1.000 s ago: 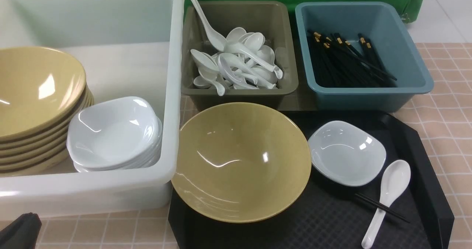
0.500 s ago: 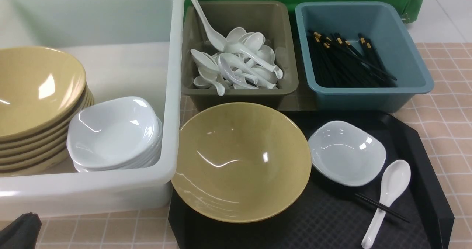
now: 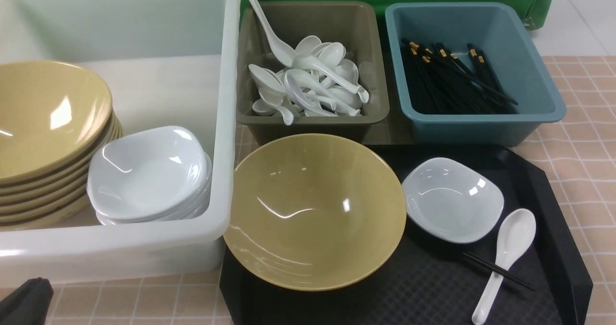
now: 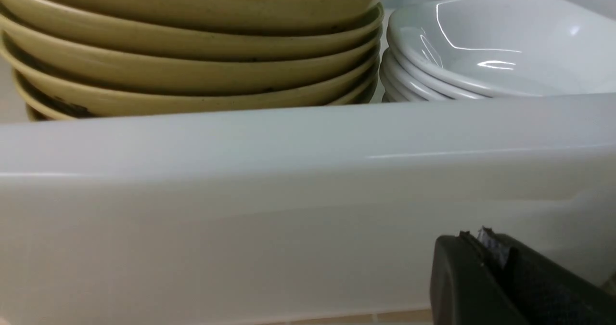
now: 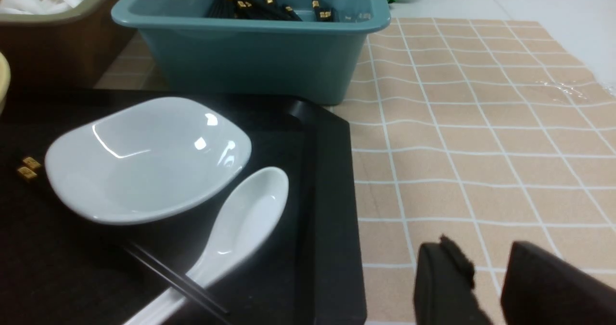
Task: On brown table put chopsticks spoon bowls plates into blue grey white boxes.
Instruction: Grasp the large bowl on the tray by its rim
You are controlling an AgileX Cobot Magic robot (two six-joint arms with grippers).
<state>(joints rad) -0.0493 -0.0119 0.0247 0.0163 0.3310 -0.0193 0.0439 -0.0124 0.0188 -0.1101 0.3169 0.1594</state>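
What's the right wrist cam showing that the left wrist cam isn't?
Only right wrist: the blue bin of chopsticks, the black tray with a plate, spoon and chopstick pair, and the open right gripper. Only left wrist: a bowl stack and a plate stack inside the white tub, and the shut left gripper. Both: a strip of brown table.

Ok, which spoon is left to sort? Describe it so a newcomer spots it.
Find the black tray in front of the grey bin and blue bin. At its right end, beside the small white plate, lies one white spoon. Unlike the spoons heaped in the grey bin, it lies alone, with chopsticks crossing its handle.
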